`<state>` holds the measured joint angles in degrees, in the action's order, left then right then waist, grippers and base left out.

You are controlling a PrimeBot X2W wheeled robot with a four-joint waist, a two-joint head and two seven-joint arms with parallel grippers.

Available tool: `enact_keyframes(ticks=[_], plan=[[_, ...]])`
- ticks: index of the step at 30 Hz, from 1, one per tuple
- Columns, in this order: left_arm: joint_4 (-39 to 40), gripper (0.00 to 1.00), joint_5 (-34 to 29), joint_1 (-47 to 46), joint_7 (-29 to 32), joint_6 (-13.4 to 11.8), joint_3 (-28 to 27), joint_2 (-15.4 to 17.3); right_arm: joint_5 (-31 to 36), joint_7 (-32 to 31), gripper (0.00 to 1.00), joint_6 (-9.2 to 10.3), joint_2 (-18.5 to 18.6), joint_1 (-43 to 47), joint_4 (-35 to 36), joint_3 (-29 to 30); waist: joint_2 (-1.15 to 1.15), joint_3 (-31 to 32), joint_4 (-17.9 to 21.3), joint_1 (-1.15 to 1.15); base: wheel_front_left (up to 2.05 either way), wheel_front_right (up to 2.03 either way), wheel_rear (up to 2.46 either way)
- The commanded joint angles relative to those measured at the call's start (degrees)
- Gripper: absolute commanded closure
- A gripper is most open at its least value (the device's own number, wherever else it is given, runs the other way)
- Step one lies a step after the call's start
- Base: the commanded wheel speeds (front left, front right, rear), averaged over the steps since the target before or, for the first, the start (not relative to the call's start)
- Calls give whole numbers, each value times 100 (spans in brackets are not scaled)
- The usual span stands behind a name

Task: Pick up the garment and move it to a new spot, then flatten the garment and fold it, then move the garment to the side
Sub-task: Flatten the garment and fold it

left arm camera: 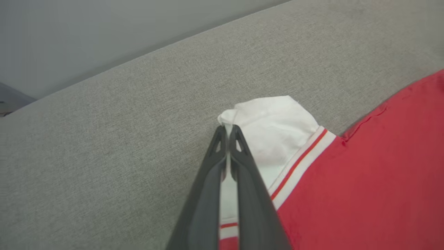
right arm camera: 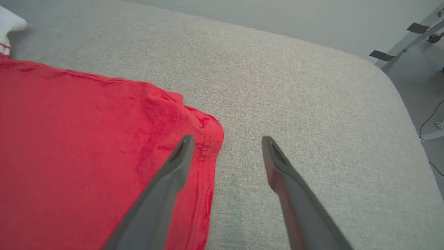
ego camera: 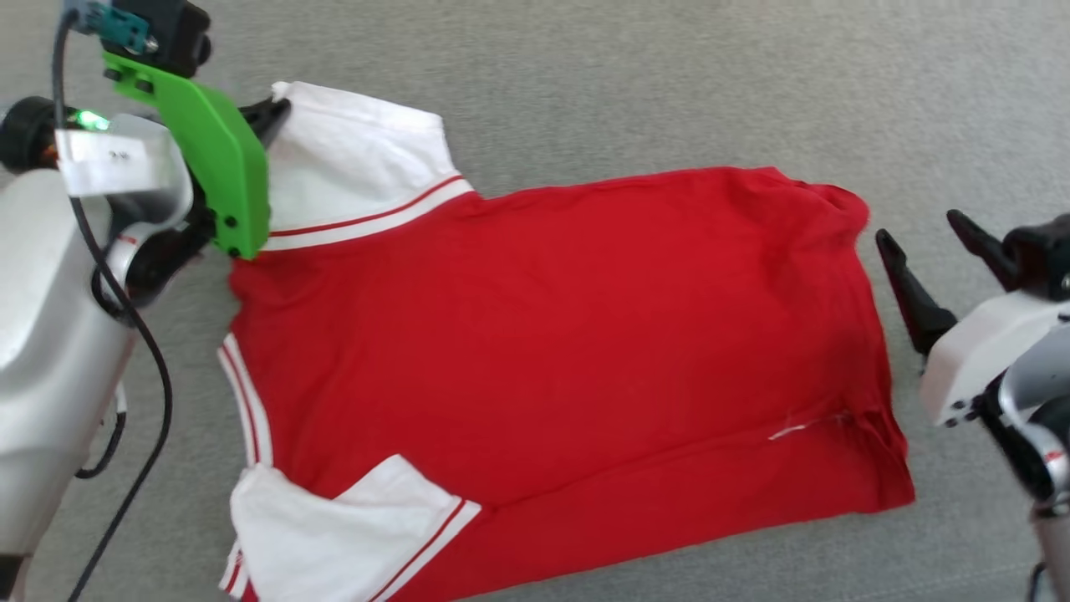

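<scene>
Your left gripper [left arm camera: 227, 129] is pressed together on the tip of the far white sleeve [left arm camera: 274, 128], with a little white cloth bunched up between the fingertips. From that pinch, the garment [ego camera: 543, 334] runs away to the robot's right. Its long axis lies left-right across the grey fabric surface [ego camera: 585, 84], with the sleeve-and-shoulder end at your left arm and the hem end at your right arm. In the head view the red body lies mostly flat. The near sleeve [ego camera: 334, 535] is doubled in over the red at the lower left.

Your right gripper [right arm camera: 228, 139] is spread wide and holds nothing. It sits just beside the hem's far corner [right arm camera: 208, 132]. In its wrist view one finger overlaps the stitched red edge and the other is over bare grey surface, so the hem edge runs up between them, close to the cloth-side finger. Neither finger touches down.

My read: the left arm owns the sleeve end and the right arm is nearest the hem. A pull by the left, outward and away from the body, would likely spread that sleeve. The right needs a small shift toward the cloth before it closes on that corner.
</scene>
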<state>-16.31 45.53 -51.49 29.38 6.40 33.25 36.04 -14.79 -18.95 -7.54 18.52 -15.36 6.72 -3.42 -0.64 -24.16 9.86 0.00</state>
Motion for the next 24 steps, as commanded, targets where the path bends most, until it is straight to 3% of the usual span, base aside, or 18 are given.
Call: enact_keyframes(ticks=[1, 6, 12, 18, 24], plan=[[177, 100, -8, 152, -41, -57, 4, 50, 61, -263, 0, 5, 251, -223, 34, -39, 64, 164, -365, 0, 0, 0, 0], [931, 100, -67, 473, -159, -235, 40, 94, -309, -1331, 0, 5, 645, -739, -196, -157, 64, 121, -658, 0, 0, 0, 0], [1585, 100, -112, 714, -328, -419, 27, 91, -591, -2246, 0, 5, 830, -1285, -686, -360, 64, 16, -887, 0, 0, 0, 0], [1876, 100, -149, 754, -403, -472, 48, 61, -451, -2714, 0, 5, 819, -1539, -1279, -385, 64, -102, -1033, 0, 0, 0, 0], [1889, 100, -166, 734, -479, -455, 76, 14, -496, -2786, 0, 5, 781, -1569, -1546, -649, 64, -198, -1100, 0, 0, 0, 0]])
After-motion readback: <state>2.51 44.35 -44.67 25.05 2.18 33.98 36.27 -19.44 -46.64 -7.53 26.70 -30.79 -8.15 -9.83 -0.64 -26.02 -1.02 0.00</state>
